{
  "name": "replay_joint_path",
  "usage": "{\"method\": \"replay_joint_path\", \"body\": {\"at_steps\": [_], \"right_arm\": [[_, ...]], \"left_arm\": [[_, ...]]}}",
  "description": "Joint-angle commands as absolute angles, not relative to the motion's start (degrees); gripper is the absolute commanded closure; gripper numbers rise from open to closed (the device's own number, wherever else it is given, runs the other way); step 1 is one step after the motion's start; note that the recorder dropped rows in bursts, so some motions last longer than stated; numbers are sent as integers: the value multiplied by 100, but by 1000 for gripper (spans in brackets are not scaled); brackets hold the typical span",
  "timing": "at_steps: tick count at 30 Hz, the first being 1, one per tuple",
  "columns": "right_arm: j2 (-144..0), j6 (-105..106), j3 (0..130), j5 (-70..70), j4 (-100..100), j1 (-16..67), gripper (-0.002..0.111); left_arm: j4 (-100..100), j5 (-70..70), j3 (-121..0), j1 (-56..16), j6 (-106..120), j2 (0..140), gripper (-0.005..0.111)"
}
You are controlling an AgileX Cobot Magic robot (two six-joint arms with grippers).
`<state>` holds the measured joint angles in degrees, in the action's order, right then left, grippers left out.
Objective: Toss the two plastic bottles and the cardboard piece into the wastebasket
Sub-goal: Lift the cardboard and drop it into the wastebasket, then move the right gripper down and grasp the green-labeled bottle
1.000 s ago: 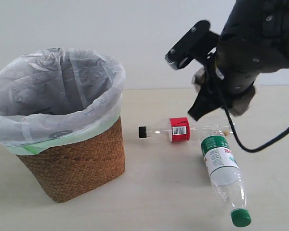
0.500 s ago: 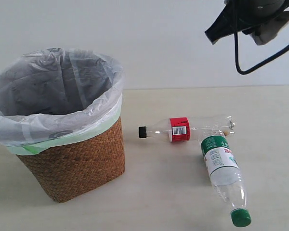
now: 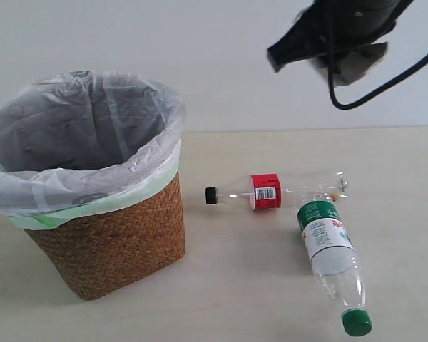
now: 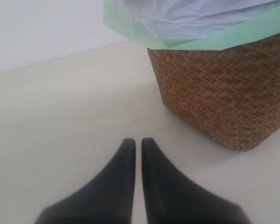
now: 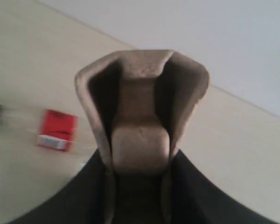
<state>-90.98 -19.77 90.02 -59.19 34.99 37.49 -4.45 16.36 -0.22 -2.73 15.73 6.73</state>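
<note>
The wicker wastebasket (image 3: 110, 235) with its white bag stands at the left; the left wrist view shows its woven wall (image 4: 219, 88). A slim bottle with red label (image 3: 267, 191) lies on the table, and its label (image 5: 56, 129) shows in the right wrist view. The larger green-capped bottle (image 3: 332, 256) lies beside it. High at the upper right, my right gripper (image 5: 140, 161) is shut on the beige cardboard piece (image 5: 140, 107), seen as a pale blur (image 3: 357, 64) under the arm. My left gripper (image 4: 136, 142) is shut and empty, low over the table beside the basket.
The pale table (image 3: 235, 285) runs to a white wall behind. A black cable (image 3: 385, 89) hangs from the right arm. The basket's bag rim (image 3: 93, 107) stands wide.
The right arm rose from just above the bottles to the top of the view with the cardboard piece, then shifted left toward the basket. Bottles and basket have not moved.
</note>
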Motion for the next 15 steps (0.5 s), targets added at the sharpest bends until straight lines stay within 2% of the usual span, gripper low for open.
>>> {"method": "replay_joint_path", "body": {"at_steps": [1, 2, 3, 6, 10, 15], "right_arm": [[-9079, -318, 9705, -4950, 131, 3720, 101], [-9079, 42, 9864, -4751, -823, 3720, 90], [-9090, 362, 9987, -4543, -1765, 3720, 73], [-9237, 748, 10257, -4083, -3305, 3755, 3], [-9549, -294, 10649, -4139, -2891, 3764, 14], [-9729, -585, 10757, -4513, -2597, 3764, 15]], "left_arm": [[-493, 1588, 0, -256, 1519, 621, 103], [-493, 1588, 0, -256, 1519, 621, 103], [-493, 1588, 0, -256, 1519, 621, 103], [-493, 1588, 0, -256, 1519, 621, 103], [-493, 1588, 0, -256, 1519, 621, 103], [-493, 1588, 0, -256, 1519, 621, 103]]}}
